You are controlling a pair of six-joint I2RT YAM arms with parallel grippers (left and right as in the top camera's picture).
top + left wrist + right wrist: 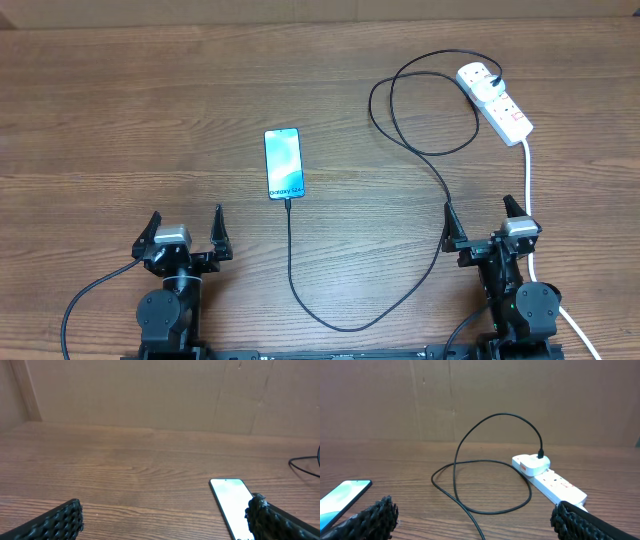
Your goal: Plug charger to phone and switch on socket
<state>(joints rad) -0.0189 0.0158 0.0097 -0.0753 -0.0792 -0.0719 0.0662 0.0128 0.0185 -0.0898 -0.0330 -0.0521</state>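
The phone (284, 163) lies flat mid-table with its blue screen lit. It also shows in the left wrist view as phone (231, 502) and at the right wrist view's left edge as phone (340, 497). The black charger cable (340, 325) meets the phone's near short edge, sweeps toward me, then loops up to the white socket (497, 102). There the charger cable (470, 445) enters a white adapter (532, 463) seated in the socket (557, 487). My left gripper (187, 215) and right gripper (478, 207) both stand open and empty near the table's front edge, away from everything.
The socket's thick white cord (527, 180) runs down past the right arm to the front edge. A brown board wall (480, 400) closes off the back of the wooden table (120, 120). A cable loop (400, 100) lies left of the socket.
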